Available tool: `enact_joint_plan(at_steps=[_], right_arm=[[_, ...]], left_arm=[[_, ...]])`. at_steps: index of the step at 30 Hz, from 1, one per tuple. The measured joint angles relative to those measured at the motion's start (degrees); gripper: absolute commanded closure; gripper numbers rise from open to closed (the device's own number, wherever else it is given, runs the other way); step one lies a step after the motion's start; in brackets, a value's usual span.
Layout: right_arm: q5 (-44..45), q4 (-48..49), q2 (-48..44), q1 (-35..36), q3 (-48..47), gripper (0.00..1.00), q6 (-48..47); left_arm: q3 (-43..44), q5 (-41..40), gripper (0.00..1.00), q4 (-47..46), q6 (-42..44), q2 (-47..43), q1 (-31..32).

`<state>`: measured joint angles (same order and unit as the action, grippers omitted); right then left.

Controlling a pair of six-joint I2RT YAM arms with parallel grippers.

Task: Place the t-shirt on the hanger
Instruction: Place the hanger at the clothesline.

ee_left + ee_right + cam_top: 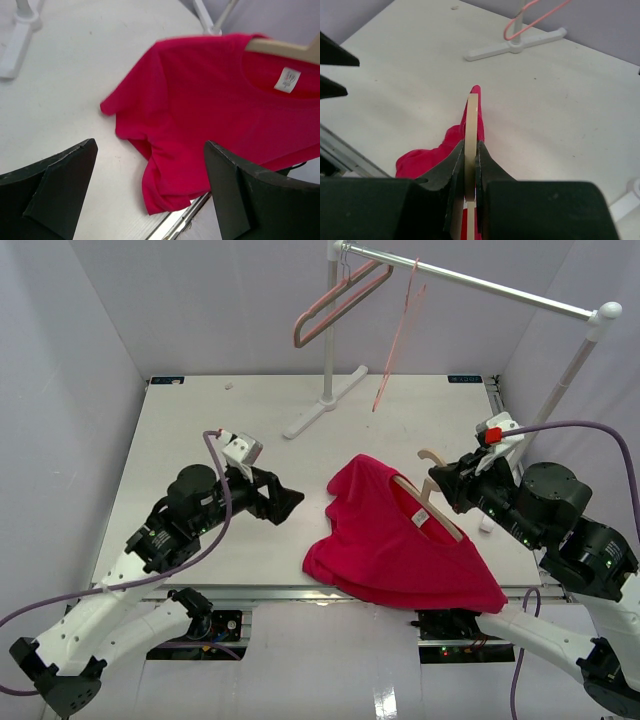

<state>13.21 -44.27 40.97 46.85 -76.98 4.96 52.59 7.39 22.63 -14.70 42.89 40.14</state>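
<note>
Step in hand: likely lifting the light tan wooden hanger with a curved hook [412,492], already inside the small bright red cloth t-shirt [385,550], toward the rail; both wooden arms show inside the neck opening.
Right gripper [447,483]: its fingers are pinched on the hanger, seen edge-on between the pads in the right wrist view.
Left gripper [284,502]: fingers spread wide, holding nothing, just beside the shirt's sleeve at centre frame.
Where the shirt is: lower centre-right of the top view, hanging from the held hanger above the white table [200,440].
Doing it well: I would keep the right pinch firm and the hanger level, and have the left fingers stay clear, as both wooden ends are already under the shoulders.
Risk: the overhanging hem may drag the shirt off the table as the hanger lifts.
Shirt material: soft matt knit, limp and rumpled at the sleeve; a small white label [287,80] sits inside the neck.
Hanger material: smooth, rigid, flat wood, so cloth will slide on it.
Background: a white rail stand [330,340] at upper centre carries a thicker pinkish-brown hanger [335,305] and a thin pink wire hanger [400,335].
</note>
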Motion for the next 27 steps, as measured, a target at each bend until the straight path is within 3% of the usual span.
enact_joint_plan(at_steps=[5,10,15,22,27], right_arm=[[9.7,-2.0,1.4,0.0,-0.8,0.92,1.1],[18.7,-4.5,8.9,0.0,-6.9,0.92,1.3],[24.6,-6.3,18.6,0.0,-19.8,0.92,-2.1],[32.7,-1.7,31.1,0.0,-43.6,0.92,-11.2],[36.8,3.0,31.7,0.0,-44.7,0.92,-16.7]], left_arm=[[-5.9,0.2,0.02,-3.2,-3.2,2.3,0.0],[-6.4,-0.7,0.02,-6.6,-6.0,5.1,0.0],[-9.4,-0.1,0.02,-13.2,-9.6,8.1,0.0],[-17.7,1.8,0.02,-20.2,-13.9,13.1,0.0],[-18.1,1.8,0.02,-23.5,-14.8,13.5,0.0]])
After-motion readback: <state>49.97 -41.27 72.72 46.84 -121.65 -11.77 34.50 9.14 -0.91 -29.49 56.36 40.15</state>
